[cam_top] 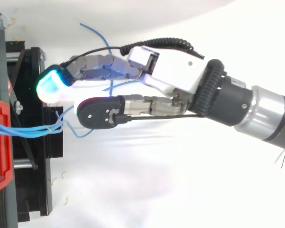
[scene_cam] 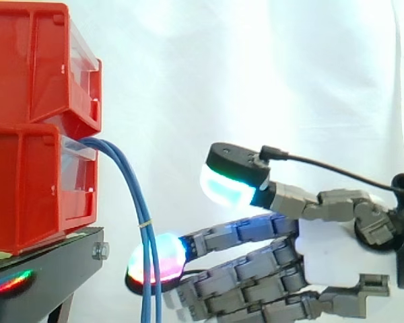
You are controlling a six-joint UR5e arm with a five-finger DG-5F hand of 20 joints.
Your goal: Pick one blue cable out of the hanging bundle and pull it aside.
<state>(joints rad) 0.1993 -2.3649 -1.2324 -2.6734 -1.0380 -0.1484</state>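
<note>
— Where do we find the blue cables [scene_cam: 144, 215] at this moment?
— We see them coming out of the front of the lower red bin [scene_cam: 20, 188], which sits under the upper red bin [scene_cam: 27, 60] on the black stand [scene_cam: 60, 262]. They arch outward as one bundle and hang down just beside the stand's edge, bound partway down by a thin yellow tie [scene_cam: 145, 225].
— And from above?
— There we see the same blue cables [cam_top: 38, 129] running out of the bin and across the stand, close together.
— What do we make of the hand [scene_cam: 330, 259]?
— It reaches in from the right before the white curtain [scene_cam: 269, 67], its fingers stretched almost straight toward the bundle. We read it as released: nothing is pinched or wrapped.
— How near is it?
— In the side view one glowing fingertip [scene_cam: 170, 254] sits right at the hanging strands, just below the tie, and they cross in front of it. We cannot tell whether it touches them. The thumb pad [scene_cam: 225, 185], lit white and cyan, is raised well above, apart from the cables.
— And looking down?
— We see a green-lit fingertip [cam_top: 50, 86] over the stand, off to one side of the bundle, and the thumb's black back nearer the strands
</note>
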